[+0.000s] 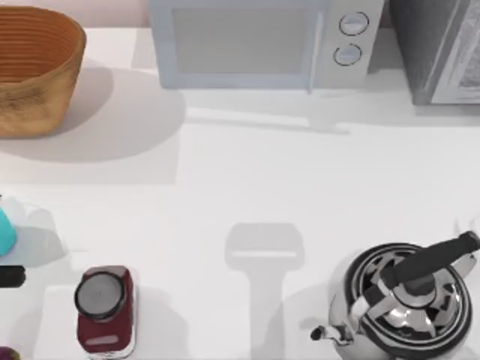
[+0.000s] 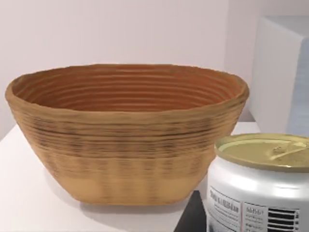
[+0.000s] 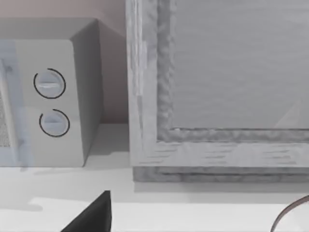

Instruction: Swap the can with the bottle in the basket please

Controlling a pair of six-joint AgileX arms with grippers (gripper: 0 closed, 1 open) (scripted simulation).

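Note:
The wicker basket (image 1: 30, 71) stands at the table's far left; in the left wrist view the basket (image 2: 125, 145) faces me, and the part of its inside that I can see is bare. The can (image 2: 263, 188), white with a dull gold top, stands close to the left wrist camera, outside the basket and in front of it. One dark finger (image 2: 190, 217) of my left gripper shows beside it. The bottle (image 1: 105, 307), dark red with a grey top, stands at the front left. One dark finger (image 3: 94, 215) of my right gripper shows in the right wrist view.
A microwave (image 1: 255, 41) sits at the back middle, with a grey appliance (image 1: 442, 49) to its right. A shiny kettle (image 1: 409, 300) with a black handle stands at the front right. A teal object (image 1: 4, 231) pokes in at the left edge.

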